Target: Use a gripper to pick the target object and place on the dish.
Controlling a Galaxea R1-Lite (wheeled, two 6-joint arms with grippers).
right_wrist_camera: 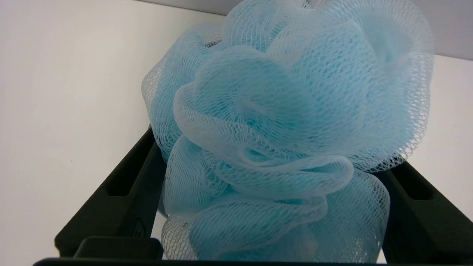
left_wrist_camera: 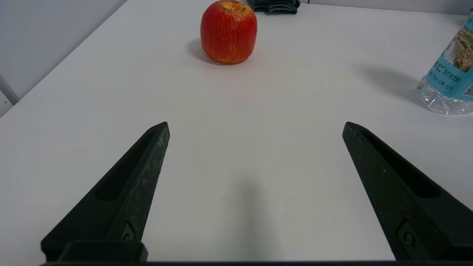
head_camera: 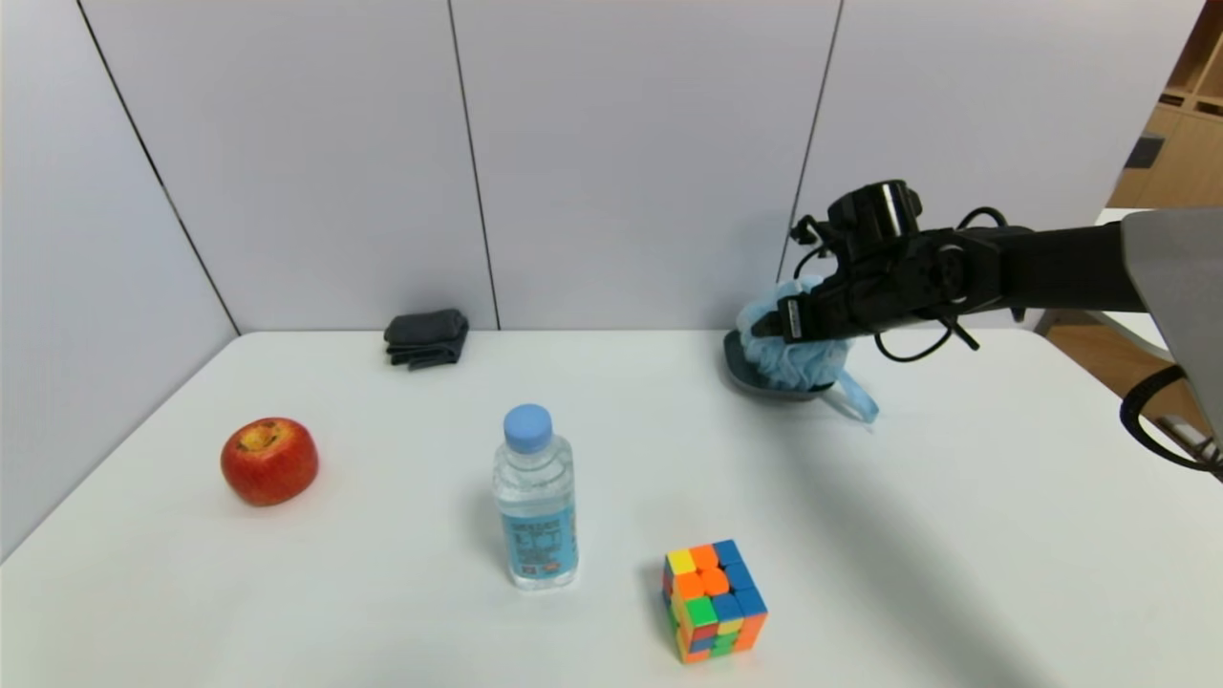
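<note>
Left gripper (left_wrist_camera: 255, 127): jaws wide, empty, parked low over near-left counter (head_camera: 382, 592); apple (left_wrist_camera: 228, 31) at its 12 o'clock, well apart.

Pouf (head_camera: 795, 349) at counter's 1 o'clock, resting on dish (head_camera: 740, 373), ribbon loop trailing toward 5 o'clock over rim.

Right gripper (head_camera: 779, 330): jaws spread wide, flanking pouf both sides, mesh bulging between. Judgement: grip released; my way out is straight back and up.

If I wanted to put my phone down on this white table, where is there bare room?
Bare patches: between the red apple and the clear water bottle with a blue cap, and the near right side beyond the multicoloured puzzle cube. Crowded: the far right, where the right gripper sits around the fluffy light blue mesh pouf on the small grey dish.
</note>
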